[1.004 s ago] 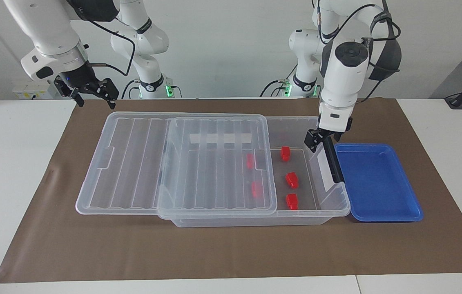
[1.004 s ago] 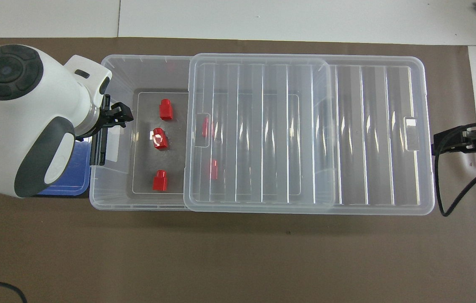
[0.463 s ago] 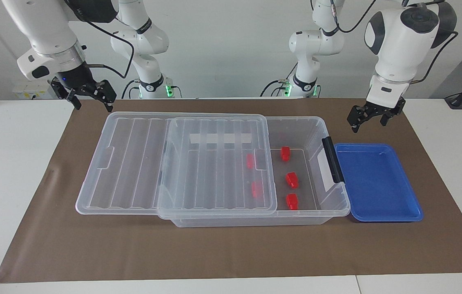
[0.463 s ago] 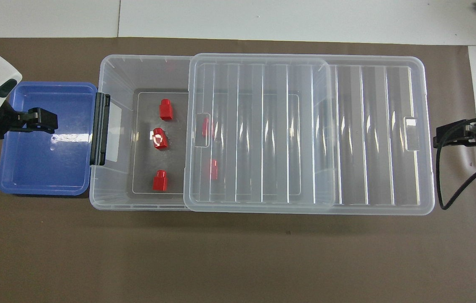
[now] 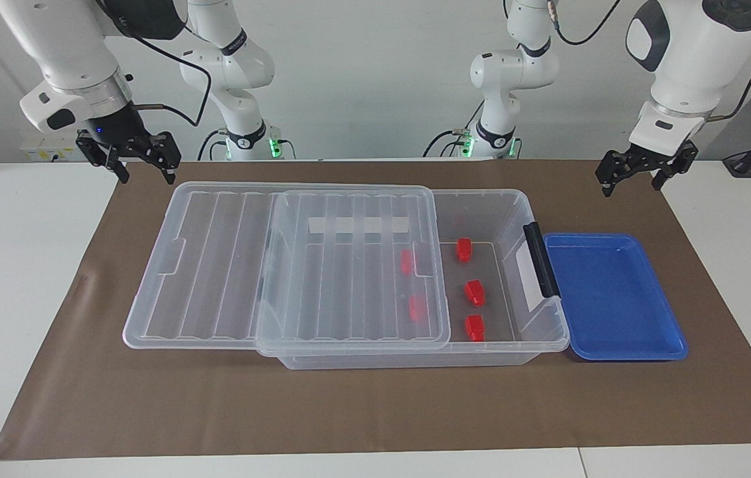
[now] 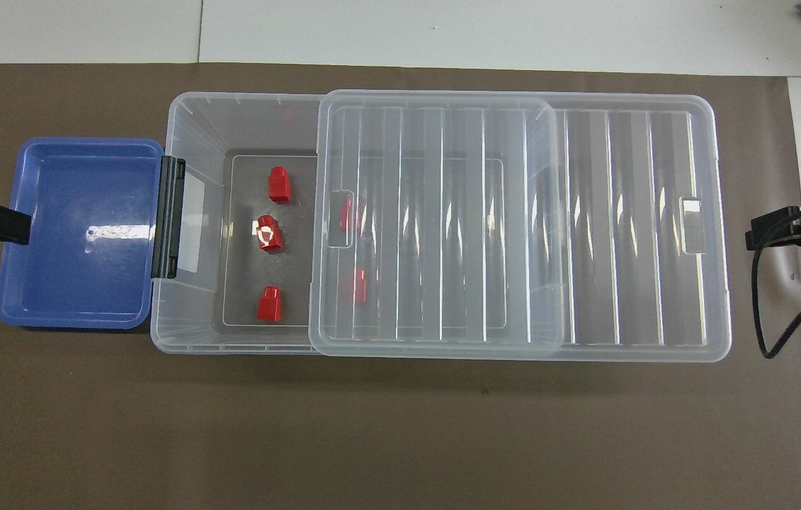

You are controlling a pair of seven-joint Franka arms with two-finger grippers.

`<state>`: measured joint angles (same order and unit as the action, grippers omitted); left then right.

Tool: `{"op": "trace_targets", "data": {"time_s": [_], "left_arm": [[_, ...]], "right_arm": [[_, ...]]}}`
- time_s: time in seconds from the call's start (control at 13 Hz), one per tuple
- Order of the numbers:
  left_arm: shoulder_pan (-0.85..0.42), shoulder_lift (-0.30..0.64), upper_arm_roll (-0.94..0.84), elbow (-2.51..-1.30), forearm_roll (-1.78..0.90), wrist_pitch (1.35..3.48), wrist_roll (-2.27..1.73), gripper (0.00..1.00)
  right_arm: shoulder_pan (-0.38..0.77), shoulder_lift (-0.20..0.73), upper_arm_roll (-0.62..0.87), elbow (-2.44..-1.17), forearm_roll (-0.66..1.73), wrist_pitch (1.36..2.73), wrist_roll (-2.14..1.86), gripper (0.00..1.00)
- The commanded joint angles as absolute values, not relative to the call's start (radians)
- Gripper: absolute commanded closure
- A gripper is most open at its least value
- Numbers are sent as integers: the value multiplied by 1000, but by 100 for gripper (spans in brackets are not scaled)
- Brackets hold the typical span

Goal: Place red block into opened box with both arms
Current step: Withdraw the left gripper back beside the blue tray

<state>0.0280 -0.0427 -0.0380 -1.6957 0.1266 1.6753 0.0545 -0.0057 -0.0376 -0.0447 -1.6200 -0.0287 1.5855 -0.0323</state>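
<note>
Brown matting (image 5: 375, 405) carries the box (image 5: 481, 345), its lid (image 5: 355, 265) slid toward the right arm's end; the blue tray (image 5: 614, 299) touches the box's handle end. Five red blocks lie in the box, the middle red block (image 5: 475, 293) uncovered, so the task appears complete. Park both arms clear: left gripper (image 5: 644, 174) hangs empty, fingers apart, above the mat; right gripper (image 5: 139, 159) likewise, its fingers seemingly apart.
</note>
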Motion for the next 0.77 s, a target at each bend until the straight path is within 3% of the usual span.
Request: {"op": "trace_targets", "data": {"time_s": [0.0, 0.31, 0.69], "left_arm": [[86, -71, -51, -1741, 13, 1716, 130, 0], [77, -72, -52, -1750, 5, 1726, 121, 0], [74, -72, -55, -1749, -20, 1726, 60, 0]], "right_arm": [[-57, -51, -52, -1686, -43, 1675, -135, 97], [-141, -38, -51, -1788, -25, 1830, -253, 100], [-178, 83, -51, -1812, 86, 2018, -456, 100]]}}
